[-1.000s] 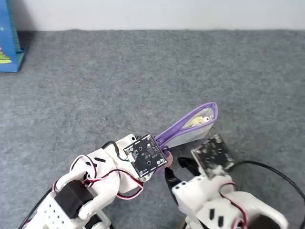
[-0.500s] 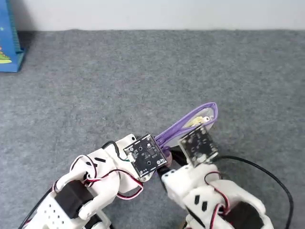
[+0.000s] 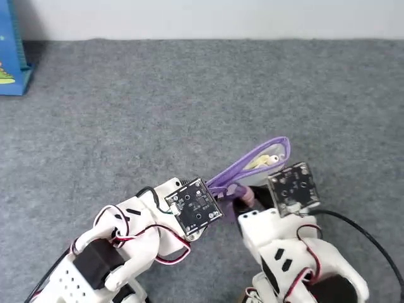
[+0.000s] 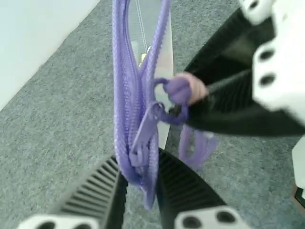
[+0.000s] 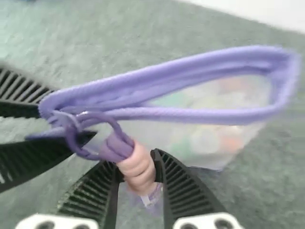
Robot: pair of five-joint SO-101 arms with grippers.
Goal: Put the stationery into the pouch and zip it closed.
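Left gripper point(image 4: 139, 167) fingers were clenched tight on the zipper-end corner of the pouch point(image 3: 255, 163). Right gripper point(image 5: 135, 164) pinched the pink zipper pull point(image 5: 137, 168), fingers only a narrow gap apart. Pouch was held up above the grey mat point(image 3: 158, 95) between both arms, mouth open, stationery point(image 3: 268, 159) inside.

Likely lab bench: grey felt mat point(image 3: 189, 88), plain white wall point(image 3: 208, 19), blue box point(image 3: 11, 57) at edge.

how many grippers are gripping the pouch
2. The left gripper clamps the zip end of the pouch; the right gripper pinches the zipper pull beside it.
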